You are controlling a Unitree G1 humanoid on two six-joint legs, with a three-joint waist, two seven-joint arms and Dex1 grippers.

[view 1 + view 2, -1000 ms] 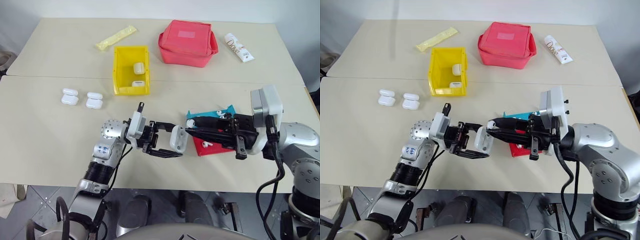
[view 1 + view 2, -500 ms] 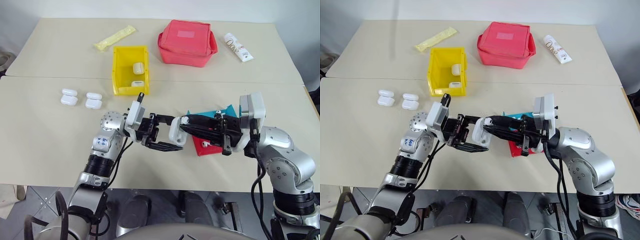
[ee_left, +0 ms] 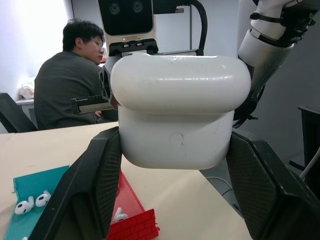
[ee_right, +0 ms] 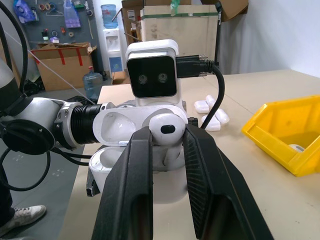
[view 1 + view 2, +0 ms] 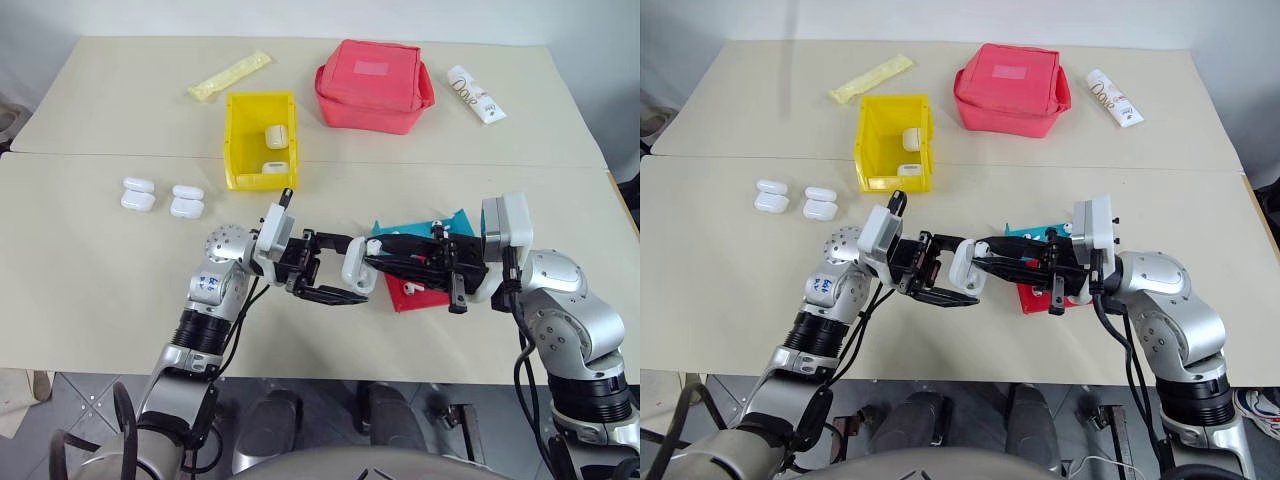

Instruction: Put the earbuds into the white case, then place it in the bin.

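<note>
Fingers (image 4: 165, 165) pinch an earbud (image 4: 166, 129) (unmarked) over the open white case (image 4: 150, 160).

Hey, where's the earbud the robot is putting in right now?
In the right wrist view the earbud is pinched in the right gripper, right at the open white case held by the left gripper, above the table's near middle.

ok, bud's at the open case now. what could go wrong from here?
1. The right tool pinches the earbud by its round head; it could pop out or enter the white case crooked.
2. The case is held in mid-air by the left tool; a push might twist it loose.
</note>
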